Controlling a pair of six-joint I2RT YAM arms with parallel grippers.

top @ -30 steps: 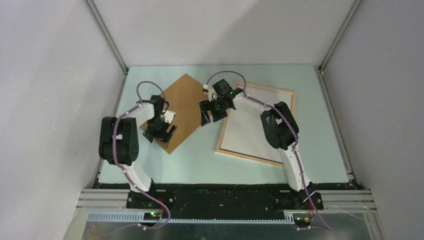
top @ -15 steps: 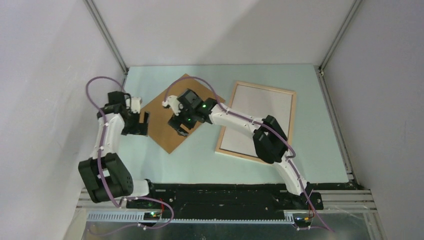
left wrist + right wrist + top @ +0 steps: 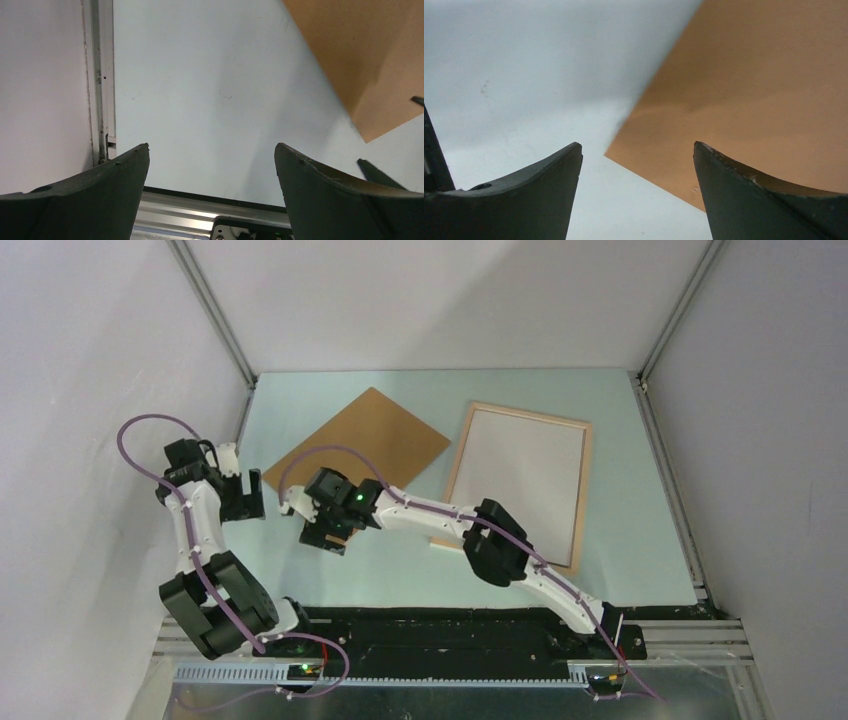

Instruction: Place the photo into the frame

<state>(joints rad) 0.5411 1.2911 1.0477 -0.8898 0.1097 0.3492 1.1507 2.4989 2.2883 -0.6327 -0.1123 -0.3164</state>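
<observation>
The frame [image 3: 530, 415], thin pale wood rails, lies flat at the right of the table. A plain white sheet [image 3: 520, 480] fills it; no dark picture side shows, so I cannot tell if it is the photo. My right gripper [image 3: 322, 530] reaches far left and hovers open over the near corner of the brown backing board [image 3: 365, 445]. In the right wrist view the gripper [image 3: 638, 144] is open and empty, with the board's corner [image 3: 744, 100] between the jaws. My left gripper [image 3: 245, 498] is open and empty by the table's left edge, also seen in its wrist view [image 3: 211, 146].
The brown board's corner [image 3: 375, 60] shows at the upper right of the left wrist view. A metal rail [image 3: 97, 75] and the grey wall run along the table's left edge. The black base rail [image 3: 440, 625] borders the near edge.
My left arm has pulled off the brown board to the table's left edge. My right arm has swung left from the frame, across the board to its near corner.
</observation>
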